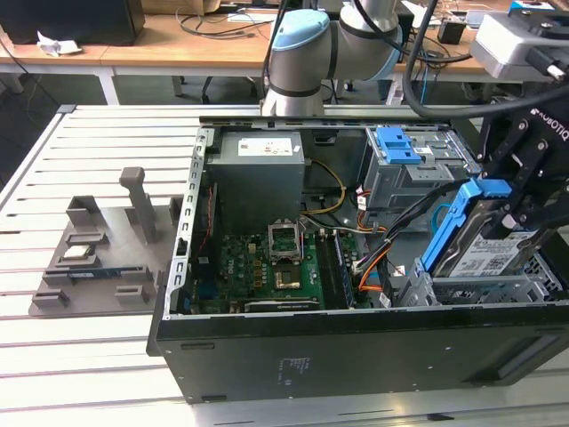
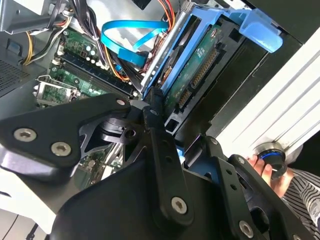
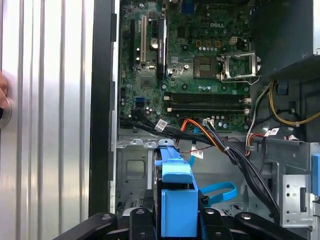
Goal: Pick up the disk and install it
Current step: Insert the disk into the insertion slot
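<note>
The disk (image 1: 487,252), silver-grey with a barcode label and a blue plastic bracket (image 1: 452,227) along its edge, hangs tilted over the lower metal drive bay (image 1: 462,289) at the exterior view's right of the open computer case. My gripper (image 1: 524,209) is shut on it from the right. In the second wrist view the disk (image 2: 196,67) is seen edge-on, its green circuit side showing. In the first wrist view its blue bracket (image 3: 176,192) sits between my two black fingers (image 3: 141,218).
The open case (image 1: 293,356) holds a motherboard (image 1: 276,267), a power supply (image 1: 262,169), cable bundles (image 1: 369,253) and a grey cage with a blue latch (image 1: 396,142). A grey fixture (image 1: 98,249) lies on the slatted table. A person's hand (image 2: 270,170) rests near the case.
</note>
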{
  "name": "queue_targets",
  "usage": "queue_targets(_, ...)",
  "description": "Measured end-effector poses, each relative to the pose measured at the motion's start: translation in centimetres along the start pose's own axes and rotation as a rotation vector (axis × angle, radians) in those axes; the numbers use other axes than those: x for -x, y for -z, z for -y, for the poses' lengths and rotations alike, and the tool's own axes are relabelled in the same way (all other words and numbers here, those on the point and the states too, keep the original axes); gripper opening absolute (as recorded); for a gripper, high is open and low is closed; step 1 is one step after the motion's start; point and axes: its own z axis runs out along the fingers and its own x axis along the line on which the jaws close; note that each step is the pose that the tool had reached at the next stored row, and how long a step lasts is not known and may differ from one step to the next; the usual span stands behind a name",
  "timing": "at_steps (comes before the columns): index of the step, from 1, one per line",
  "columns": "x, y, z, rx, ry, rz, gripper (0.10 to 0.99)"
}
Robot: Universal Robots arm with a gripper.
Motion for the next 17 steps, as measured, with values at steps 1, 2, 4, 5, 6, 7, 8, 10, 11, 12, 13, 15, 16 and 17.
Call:
queue_targets(1, 0.00, -0.19, 0.01, 0.000, 0.000, 0.0001, 0.365)
queue_targets(2, 0.00, -0.36, 0.02, 0.000, 0.000, 0.0000, 0.365)
queue_targets(4, -0.01, -0.64, 0.03, 0.000, 0.000, 0.0000, 0.365)
queue_targets(5, -0.01, -0.70, 0.03, 0.000, 0.000, 0.0000, 0.365)
queue_targets(6, -0.01, -0.72, 0.03, 0.000, 0.000, 0.0000, 0.365)
queue_targets(7, -0.01, -0.72, 0.03, 0.000, 0.000, -0.0001, 0.365)
queue_targets(8, -0.01, -0.72, 0.03, 0.000, 0.000, -0.0001, 0.365)
queue_targets(10, -0.01, -0.73, 0.03, 0.000, 0.000, 0.0000, 0.365)
queue_targets(11, -0.01, -0.74, 0.04, 0.000, 0.000, 0.0003, 0.376)
queue_targets(12, -0.01, -0.74, 0.04, 0.000, 0.000, 0.0002, 0.376)
queue_targets(13, -0.01, -0.74, 0.04, 0.000, 0.000, 0.0001, 0.439)
queue_targets(15, -0.01, -0.74, 0.04, 0.000, 0.000, 0.0002, 0.439)
queue_targets(16, -0.01, -0.73, 0.03, 0.000, 0.000, 0.0000, 0.439)
queue_targets(17, -0.01, -0.74, 0.04, 0.000, 0.000, 0.0001, 0.439)
